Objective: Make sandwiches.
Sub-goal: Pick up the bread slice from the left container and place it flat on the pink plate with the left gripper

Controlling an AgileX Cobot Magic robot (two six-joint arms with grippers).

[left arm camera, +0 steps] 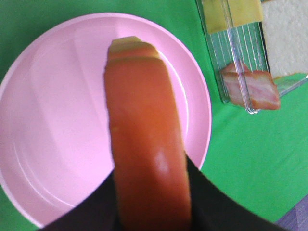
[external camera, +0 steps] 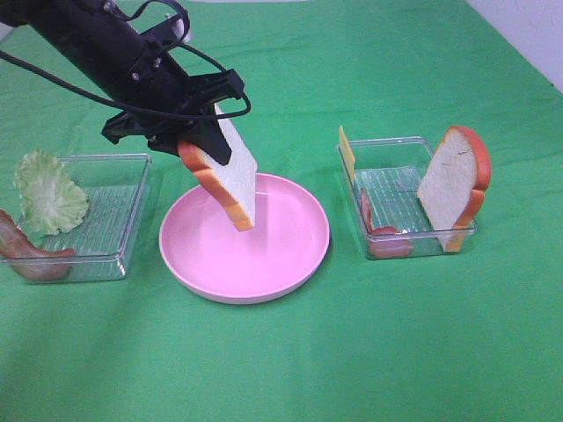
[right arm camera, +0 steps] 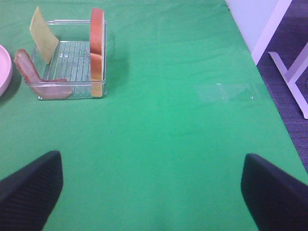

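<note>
Table sits under a green cloth, which fills most of every view. Off its right edge: dark purple-grey floor and a white frame leg (other furniture, can't tell what). Pale panel at the far corner. Light is even, shadows soft.

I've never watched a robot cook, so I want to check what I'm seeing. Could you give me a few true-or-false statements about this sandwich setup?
1. The left fingers hold a bread slice above the pink plate. True.
2. Lettuce lies on the plate. False: nothing lies on it, and the lettuce leans in the left tray.
3. The right fingers grip the cheese slice. False: they are open and hold nothing, and the cheese slice leans in the right tray.
4. A second bread slice stands in the right tray. True.
</note>
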